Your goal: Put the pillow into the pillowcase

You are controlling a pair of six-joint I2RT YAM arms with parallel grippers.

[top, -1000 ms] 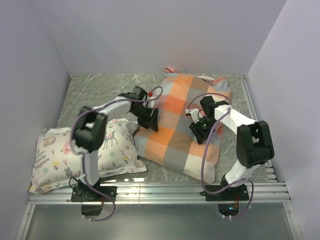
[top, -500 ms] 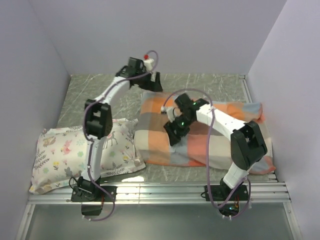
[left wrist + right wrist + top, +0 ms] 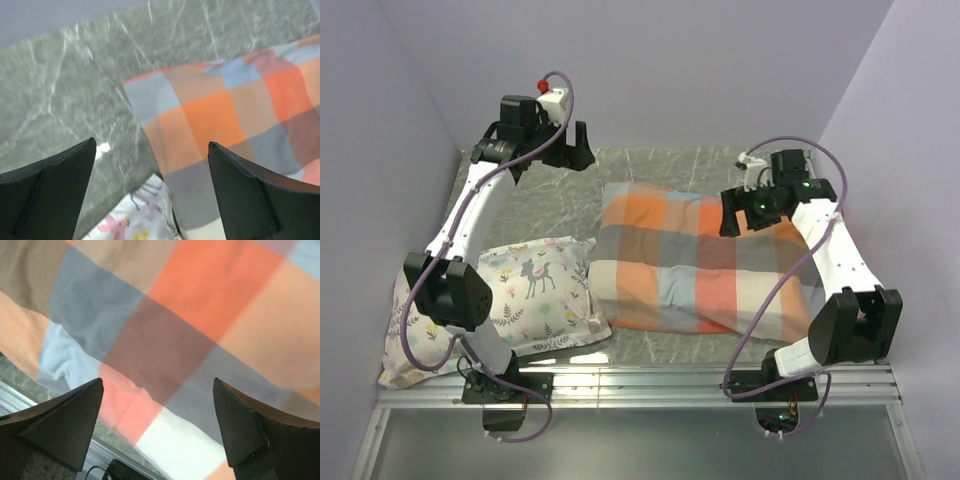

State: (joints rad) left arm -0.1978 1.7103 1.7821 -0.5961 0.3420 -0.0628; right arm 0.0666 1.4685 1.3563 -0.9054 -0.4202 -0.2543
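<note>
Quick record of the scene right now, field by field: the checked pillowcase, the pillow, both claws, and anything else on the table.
pillowcase: orange, peach and grey-blue checks; lies flat mid-table, looks plump
pillow: no plain cream pillow seen outside the case
left claw: open, empty, raised near the back wall, above the far left of the table
right claw: open, empty, above the pillowcase's far right part
printed pillow: flowers and deer, near left, beside the pillowcase's left edge
table: grey marbled surface
</note>
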